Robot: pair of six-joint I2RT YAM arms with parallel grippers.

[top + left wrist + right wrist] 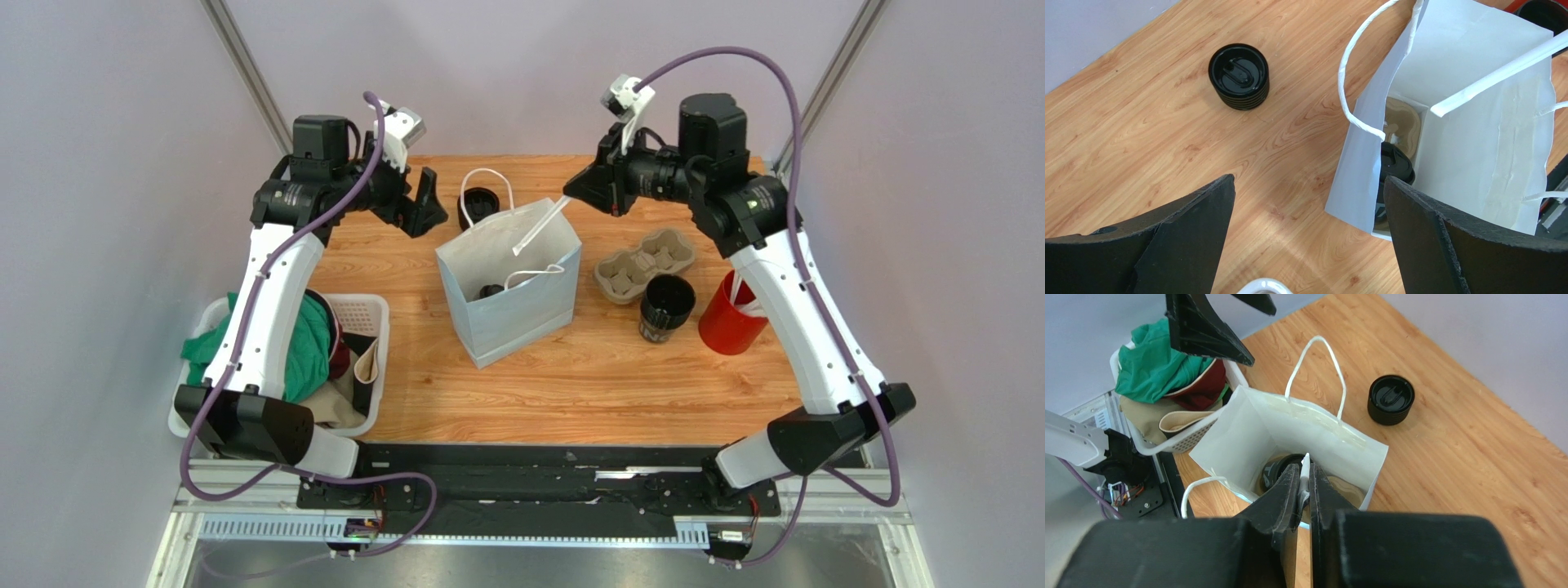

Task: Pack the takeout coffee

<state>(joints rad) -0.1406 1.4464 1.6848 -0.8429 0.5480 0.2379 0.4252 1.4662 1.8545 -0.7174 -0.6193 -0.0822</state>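
A stack of black cup lids (481, 206) (1239, 76) (1391, 399) stands on the wood table behind the white paper bag (509, 300) (1475, 141) (1315, 432). Inside the bag, a black cup (1396, 164) (1280, 470) sits in a cardboard tray. A second black cup (666, 306) stands right of the bag. My right gripper (577, 190) (1304, 473) is shut on a white straw (541, 227) (1499, 72), which slants down over the bag's mouth. Left of the bag's back corner, my left gripper (423, 202) (1309, 180) hangs open and holds nothing.
An empty cardboard cup tray (644, 263) lies right of the bag, and a red cup (732, 316) stands right of the second black cup. A white basket (371, 306) (1192, 436) with green cloth and other items sits at the table's left edge.
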